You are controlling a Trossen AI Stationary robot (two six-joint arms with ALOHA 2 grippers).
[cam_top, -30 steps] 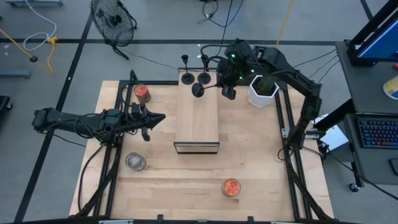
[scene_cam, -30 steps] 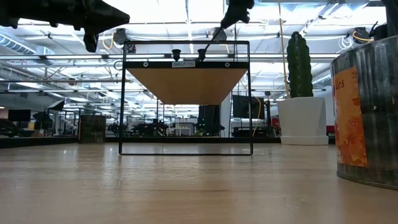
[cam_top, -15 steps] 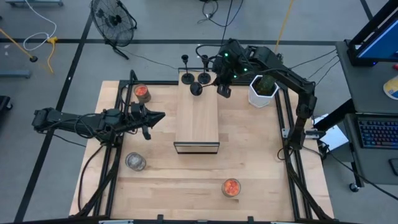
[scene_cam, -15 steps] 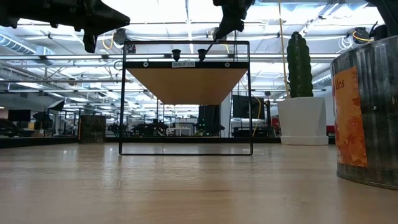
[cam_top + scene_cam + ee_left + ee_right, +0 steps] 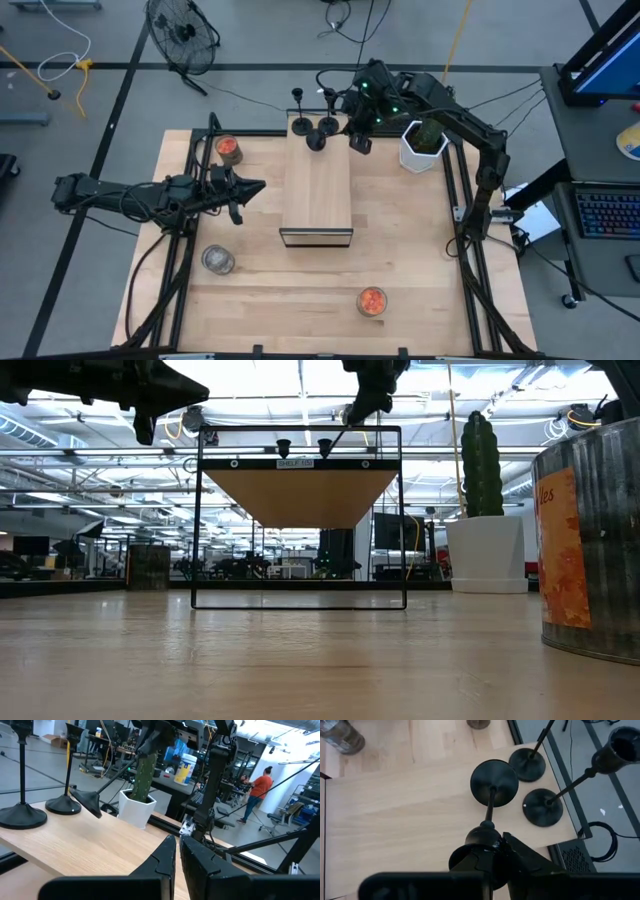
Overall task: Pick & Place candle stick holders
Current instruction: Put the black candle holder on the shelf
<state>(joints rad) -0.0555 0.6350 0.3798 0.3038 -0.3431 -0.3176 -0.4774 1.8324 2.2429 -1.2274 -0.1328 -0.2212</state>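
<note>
High view: pale wood table [image 5: 410, 260] on a grey floor, fan [image 5: 180, 30] beyond. Right gripper [image 5: 352, 128] is clamped on a holder [image 5: 316, 141], tilted over the box [image 5: 317, 190] end, just ahead of its jaws. Two holders [image 5: 300, 123] stand just beyond. Left gripper [image 5: 252, 189], jaws closed and empty, hovers beside the box.

Low view: the box sits raised on a black frame [image 5: 298, 518]; workshop behind.

Left wrist view: cactus pot [image 5: 136, 810]; a person [image 5: 256, 787] far off.

Right wrist view: held holder's base [image 5: 494, 782] is over the box top.
</note>
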